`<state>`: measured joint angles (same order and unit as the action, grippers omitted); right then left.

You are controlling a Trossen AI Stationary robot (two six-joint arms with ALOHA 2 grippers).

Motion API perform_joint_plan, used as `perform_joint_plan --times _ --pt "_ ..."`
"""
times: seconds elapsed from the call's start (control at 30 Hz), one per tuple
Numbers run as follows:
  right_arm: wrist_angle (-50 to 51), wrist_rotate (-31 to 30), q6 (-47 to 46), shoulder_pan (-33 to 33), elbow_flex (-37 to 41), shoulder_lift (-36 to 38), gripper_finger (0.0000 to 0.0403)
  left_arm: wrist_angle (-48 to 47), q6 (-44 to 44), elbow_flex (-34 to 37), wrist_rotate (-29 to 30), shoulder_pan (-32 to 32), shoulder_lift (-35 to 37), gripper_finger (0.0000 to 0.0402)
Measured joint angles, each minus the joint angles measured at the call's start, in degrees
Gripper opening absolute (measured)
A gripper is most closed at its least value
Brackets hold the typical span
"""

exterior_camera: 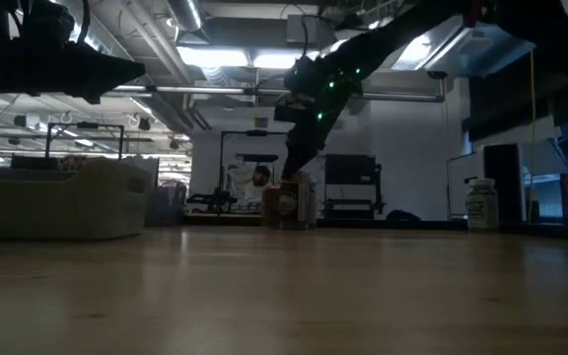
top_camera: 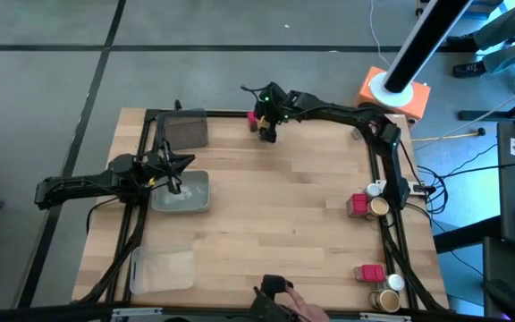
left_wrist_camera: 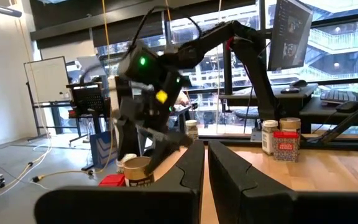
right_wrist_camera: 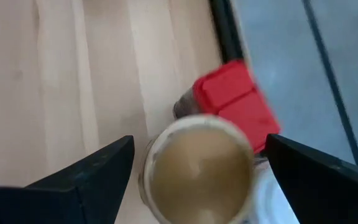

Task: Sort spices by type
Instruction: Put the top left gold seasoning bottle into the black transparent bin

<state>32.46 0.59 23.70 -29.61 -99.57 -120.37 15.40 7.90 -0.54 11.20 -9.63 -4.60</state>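
A tan-topped round jar (right_wrist_camera: 197, 171) stands on the table at the far edge, next to a pink-red packet (right_wrist_camera: 234, 102). My right gripper (top_camera: 267, 128) is above this group, pointing down. It is open, with one finger on either side of the jar and a gap showing on both sides. The jar and packet also show in the left wrist view (left_wrist_camera: 137, 171). My left gripper (top_camera: 173, 175) is shut and empty above the grey tray (top_camera: 195, 202) at the left. More spices stand at the right edge: a packet (top_camera: 358, 206), a tan-topped jar (top_camera: 380, 207) and a white-capped jar (top_camera: 375, 188).
A third group stands at the near right: a packet (top_camera: 369, 272), a tan-topped jar (top_camera: 384, 300) and a white-capped jar (top_camera: 396, 283). A dark grey tray (top_camera: 186, 131) is at the far left and a clear tray (top_camera: 162, 268) at the near left. A person's hand (top_camera: 304, 309) is at the near edge.
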Motion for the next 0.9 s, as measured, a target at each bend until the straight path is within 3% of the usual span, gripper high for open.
perform_joint_plan --times 0.4,0.7,0.9 --pt "3.02 -0.97 0.18 0.00 0.05 -0.77 0.0358 0.00 -0.07 -0.02 -0.02 0.00 0.00 0.0015" --pt "1.82 0.48 -1.18 -0.04 0.05 -0.70 0.0291 0.00 0.04 -0.01 -0.02 0.00 0.00 0.0015" --pt "1.78 0.82 -1.22 0.03 0.05 -0.66 0.0295 0.00 0.04 0.00 -0.02 -0.02 0.00 0.0015"
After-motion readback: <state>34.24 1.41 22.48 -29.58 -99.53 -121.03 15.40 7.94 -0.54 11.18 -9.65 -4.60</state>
